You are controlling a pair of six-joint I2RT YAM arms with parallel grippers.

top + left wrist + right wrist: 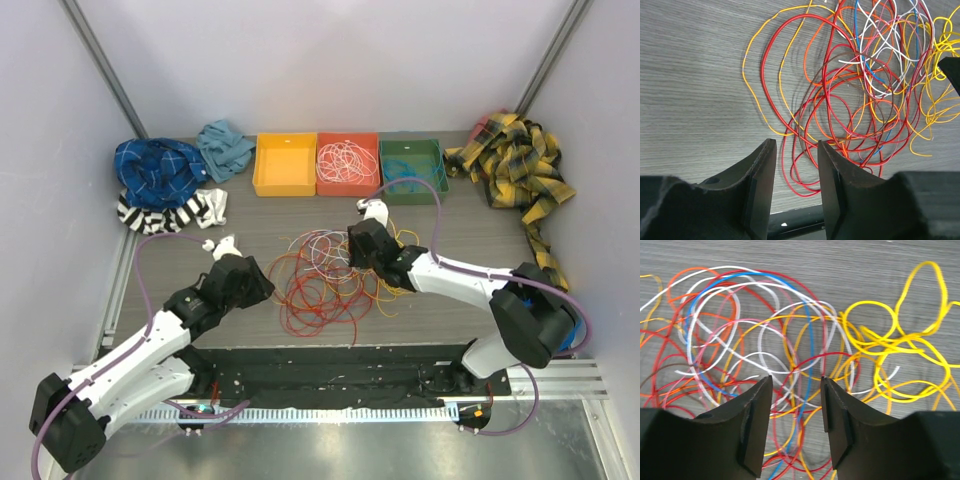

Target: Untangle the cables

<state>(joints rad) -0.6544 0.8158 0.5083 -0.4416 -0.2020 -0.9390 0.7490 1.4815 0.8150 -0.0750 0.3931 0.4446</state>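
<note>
My left tool (pixel 796 146) stands with its jaws apart. Its dark, matte, wedge-shaped fingers (pixel 760 185) frame a strip of worktop (pixel 690 75) and the lowest loops of red wire. My right tool (pixel 796 381) is parted too, low over the heap.

The cables (pixel 325 280) lie in one loose tangle at the middle of the grey, wood-grained worktop, between my two tools. They are thin, glossy wires in wide, floppy loops.

My left wrist view picks out red, orange, brown and yellow strands. My right wrist view shows white, blue and pink ones crossing, with a bright yellow knot (pixel 900 350) off to the right.

Only the top view shows the far edge. There stand a yellow tray (pixel 283 165), a red tray (pixel 348 191) holding a pale coil, and a green tray (pixel 412 148). A crumpled blue checked cloth (pixel 155 170) lies at one end and a yellow tartan cloth (pixel 515 165) at the other.
</note>
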